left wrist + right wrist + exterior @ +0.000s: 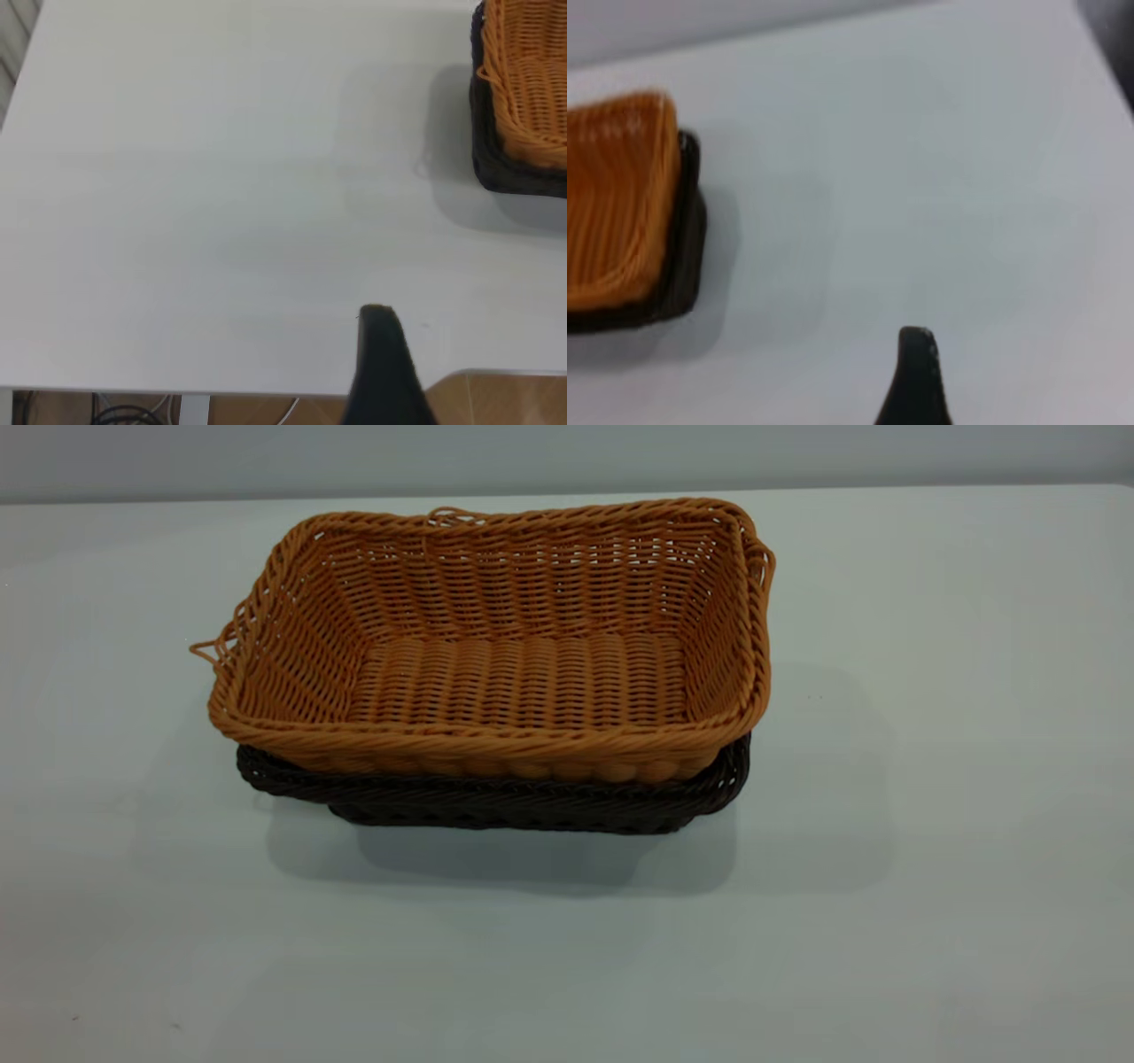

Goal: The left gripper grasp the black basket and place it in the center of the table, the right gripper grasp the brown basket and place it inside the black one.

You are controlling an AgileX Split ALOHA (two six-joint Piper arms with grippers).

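Brown basket [496, 655] nested inside the black basket [496, 802], the pair standing upright near the middle of the tabletop [930, 779]. The brown basket sits high in the black one: its braided rim and most of its flared wall rise above the dark rim, and only a band of the black basket's rim and lower wall shows beneath it on the camera side. The brown basket lies slightly askew, so that the dark rim shows more toward the left arm's side. Loose strand loops project from the brown rim at the corner on the left arm's side and along the far edge.

In the left wrist view, one dark finger [383, 367] of the left gripper stands over bare tabletop [221, 195] close to the table edge, with the stacked brown basket [530, 80] and black basket [514, 173] well apart from it, beyond the fingertip. In the right wrist view, one dark finger [918, 376] of the right gripper likewise hangs over bare tabletop [939, 159], the brown basket [616, 195] and black basket [687, 230] well apart from it. Only one finger of each gripper is visible, so whether the fingers are spread or pressed together cannot be told; neither touches a basket.
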